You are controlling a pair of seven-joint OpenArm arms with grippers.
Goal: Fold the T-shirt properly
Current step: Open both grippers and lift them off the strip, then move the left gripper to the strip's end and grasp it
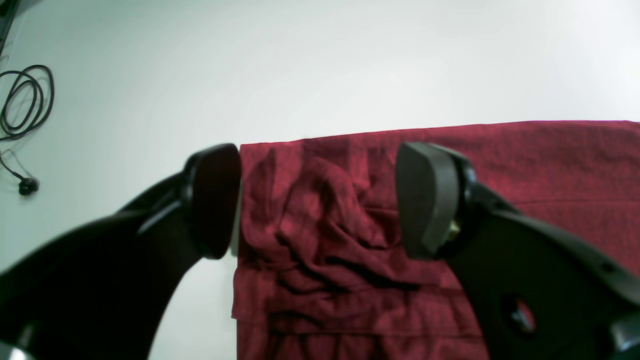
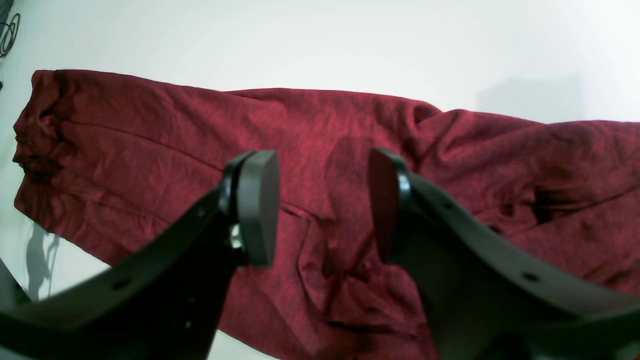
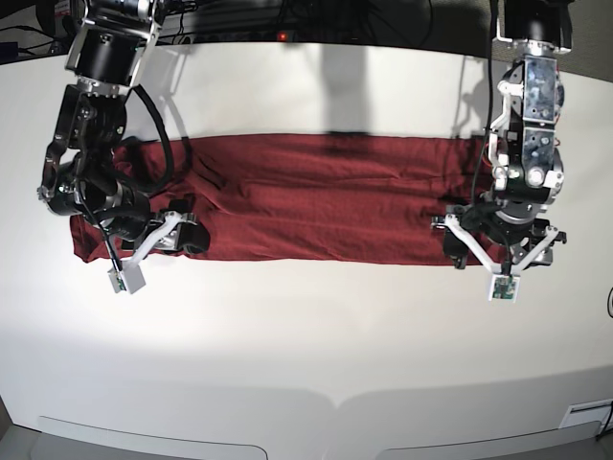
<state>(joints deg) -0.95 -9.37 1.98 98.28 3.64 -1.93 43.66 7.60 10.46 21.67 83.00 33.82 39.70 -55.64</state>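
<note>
T-shirt [image 3: 316, 199] flat across white table [image 3: 306, 326], both grippers spread above.

Bare table [image 3: 316, 326] lies open; a cable [image 1: 25, 100] edges it.

Both arms are black with silver joint housings, black cables, and matte black claw pads [image 1: 425, 200].

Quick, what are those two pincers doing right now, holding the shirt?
Left pincer: open, above the T-shirt end, holding nothing.
Right pincer: open, holding nothing.
</note>
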